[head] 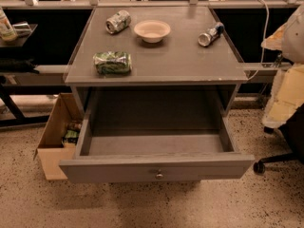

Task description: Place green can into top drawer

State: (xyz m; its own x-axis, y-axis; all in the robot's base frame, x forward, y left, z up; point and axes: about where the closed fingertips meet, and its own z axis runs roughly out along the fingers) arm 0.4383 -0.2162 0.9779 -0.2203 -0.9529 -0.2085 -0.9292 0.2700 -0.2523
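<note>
Lying crushed at near left of counter (190, 61): green can (112, 62) (label hard to read). Below, pulled open: top drawer (156, 167). Claw: whether open, and whether gripping, cannot be told.

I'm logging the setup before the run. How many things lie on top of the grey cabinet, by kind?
Cans: 3 (green can, silver-white can, slim silver-blue can)
Bowls: 1 (cream bowl)
Total: 4
The gripper's state cannot be told.
</note>
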